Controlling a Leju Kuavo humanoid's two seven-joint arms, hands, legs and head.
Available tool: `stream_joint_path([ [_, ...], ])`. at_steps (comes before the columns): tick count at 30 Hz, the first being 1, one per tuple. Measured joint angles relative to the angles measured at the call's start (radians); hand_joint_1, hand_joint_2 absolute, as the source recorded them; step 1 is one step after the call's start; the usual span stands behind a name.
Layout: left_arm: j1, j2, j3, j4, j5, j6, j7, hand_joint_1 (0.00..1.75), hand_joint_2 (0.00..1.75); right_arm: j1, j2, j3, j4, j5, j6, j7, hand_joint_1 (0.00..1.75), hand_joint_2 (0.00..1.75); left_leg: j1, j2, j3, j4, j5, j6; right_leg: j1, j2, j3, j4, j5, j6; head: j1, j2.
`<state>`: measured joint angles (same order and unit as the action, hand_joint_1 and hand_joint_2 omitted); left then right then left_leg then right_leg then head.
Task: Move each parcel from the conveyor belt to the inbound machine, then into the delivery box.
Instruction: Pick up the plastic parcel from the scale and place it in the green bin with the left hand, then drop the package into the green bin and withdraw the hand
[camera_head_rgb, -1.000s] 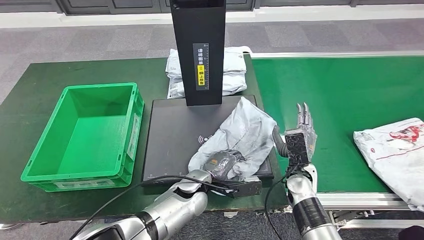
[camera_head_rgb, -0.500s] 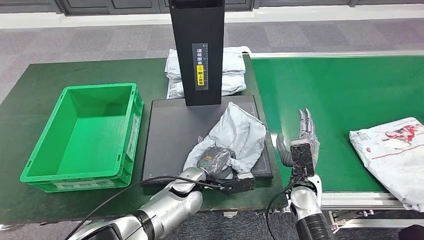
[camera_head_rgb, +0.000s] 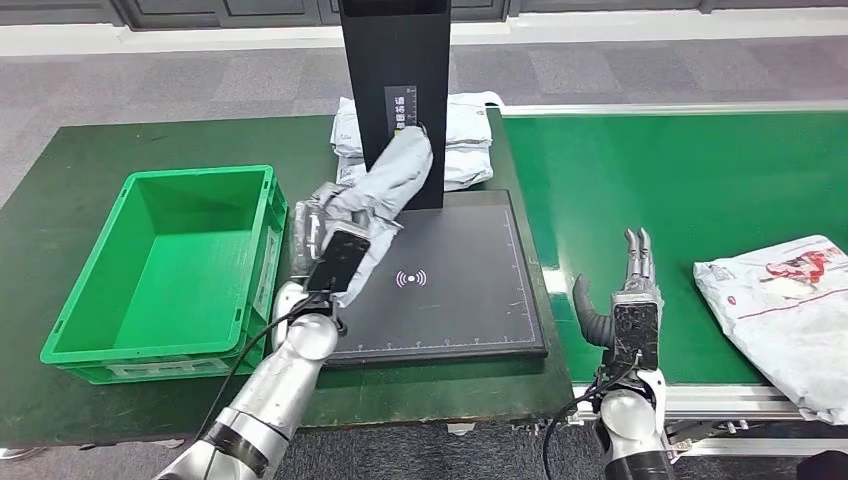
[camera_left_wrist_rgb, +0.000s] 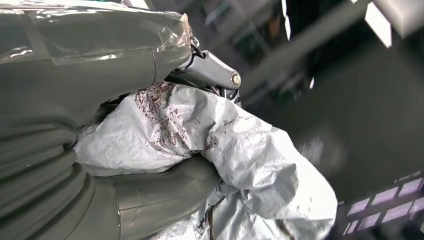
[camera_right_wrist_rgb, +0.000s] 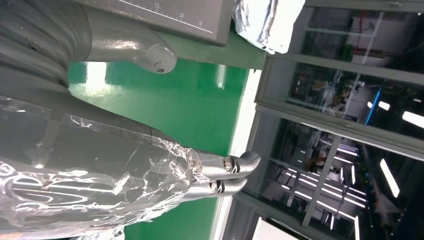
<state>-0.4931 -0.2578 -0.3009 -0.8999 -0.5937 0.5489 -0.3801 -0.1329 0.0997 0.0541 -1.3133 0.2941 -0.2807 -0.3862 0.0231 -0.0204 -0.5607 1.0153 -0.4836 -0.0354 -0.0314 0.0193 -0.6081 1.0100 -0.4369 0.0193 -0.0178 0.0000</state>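
Note:
My left hand (camera_head_rgb: 335, 250) grips a crumpled grey parcel (camera_head_rgb: 388, 178), lifted above the left part of the black inbound machine pad (camera_head_rgb: 470, 300), close to the green delivery box (camera_head_rgb: 160, 270). The left wrist view has the thumb (camera_left_wrist_rgb: 165, 192) pressed into the parcel (camera_left_wrist_rgb: 240, 155). My right hand (camera_head_rgb: 630, 305) is open with its fingers straight, over the near edge of the green conveyor belt (camera_head_rgb: 690, 180). A white parcel with red print (camera_head_rgb: 790, 300) lies on the belt to its right.
The machine's black scanner column (camera_head_rgb: 398, 95) rises at the back of the pad. Several grey parcels (camera_head_rgb: 465, 130) are stacked behind it. The green table (camera_head_rgb: 120, 140) carries the box, which has nothing inside.
My left hand has lifted the grey parcel off the pad's near right part and swung it up and left toward the box. My right hand has drawn back slightly toward me.

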Motion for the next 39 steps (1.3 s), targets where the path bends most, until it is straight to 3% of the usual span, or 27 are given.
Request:
stream_joint_path([
  [3,0.014,0.037,0.083,-0.105,-0.077,0.090,0.004,1.75,1.75,0.009,0.001,-0.008,-0.006,-0.009,0.006,-0.005,0.00,1.75,0.000,0.000,0.000,0.000,0.000,0.000,0.000,0.001,0.000,0.000,0.000,0.000,0.000,0.000],
  [6,0.027,0.063,0.202,-0.183,-0.270,0.142,0.018,1.75,1.75,0.016,0.000,-0.017,-0.006,-0.022,0.016,-0.017,0.00,1.75,0.000,0.000,0.000,0.000,0.000,0.000,0.000,0.000,0.000,0.000,0.000,0.000,0.000,0.000],
  [12,0.064,0.041,0.487,-0.335,-0.737,0.151,0.029,1.75,1.75,0.028,0.000,-0.021,-0.006,-0.043,0.034,-0.033,0.00,1.75,0.000,0.001,-0.001,0.000,0.000,0.000,0.000,0.001,-0.001,0.000,0.000,0.000,0.000,0.000],
  [13,0.072,0.037,0.529,-0.352,-0.788,0.151,0.050,1.53,1.75,0.030,0.000,-0.021,-0.006,-0.047,0.035,-0.035,0.00,1.75,0.000,0.001,0.000,0.000,0.000,0.000,0.000,0.001,-0.001,0.000,-0.001,0.000,0.000,0.000],
  [16,0.101,0.036,0.612,-0.379,-0.865,0.151,0.117,0.22,1.75,0.034,0.000,-0.021,-0.005,-0.053,0.032,-0.035,0.00,1.75,0.000,0.000,0.000,0.000,0.000,0.000,0.000,0.000,-0.001,0.000,-0.001,0.000,0.000,0.000],
  [17,0.108,0.037,0.627,-0.383,-0.873,0.151,0.137,0.00,1.75,0.035,0.000,-0.021,-0.005,-0.053,0.031,-0.033,0.00,1.75,0.000,0.000,-0.001,0.000,0.000,0.000,0.001,0.000,-0.001,0.000,-0.001,0.000,0.000,0.000],
  [19,0.110,0.045,0.638,-0.357,-0.880,0.149,0.191,0.00,1.75,0.039,0.000,-0.021,-0.006,-0.056,0.030,-0.028,0.00,1.75,0.000,-0.001,-0.001,0.000,0.000,0.000,0.001,-0.002,-0.001,0.000,-0.001,0.000,0.000,0.000],
  [22,0.078,0.077,0.626,-0.201,-0.851,0.125,0.281,0.00,1.75,0.045,-0.002,-0.021,-0.006,-0.066,0.031,-0.022,0.00,1.75,0.000,-0.002,0.000,0.000,0.000,0.000,0.001,-0.002,-0.001,0.000,-0.001,0.000,0.000,0.000],
  [28,0.024,0.134,0.554,0.070,-0.702,0.049,0.302,0.00,1.75,0.064,-0.010,-0.021,-0.014,-0.067,0.075,0.001,0.00,1.75,0.000,0.001,0.000,0.000,0.001,-0.001,0.000,0.001,-0.001,0.000,0.001,-0.001,0.000,0.000],
  [34,-0.001,0.152,0.520,0.134,-0.539,-0.024,0.240,0.00,1.75,0.065,-0.011,-0.021,-0.018,-0.067,0.097,0.017,0.00,1.75,0.000,-0.003,0.000,0.000,0.001,-0.001,0.000,-0.003,0.001,0.000,-0.001,-0.001,0.000,0.000],
  [39,-0.006,0.154,0.520,0.125,-0.181,-0.172,0.093,0.00,1.75,0.065,-0.019,-0.021,-0.018,-0.076,0.120,0.021,0.00,1.75,0.000,-0.003,0.001,-0.001,0.002,0.000,0.000,-0.003,0.002,0.000,-0.001,-0.001,0.000,0.000],
])
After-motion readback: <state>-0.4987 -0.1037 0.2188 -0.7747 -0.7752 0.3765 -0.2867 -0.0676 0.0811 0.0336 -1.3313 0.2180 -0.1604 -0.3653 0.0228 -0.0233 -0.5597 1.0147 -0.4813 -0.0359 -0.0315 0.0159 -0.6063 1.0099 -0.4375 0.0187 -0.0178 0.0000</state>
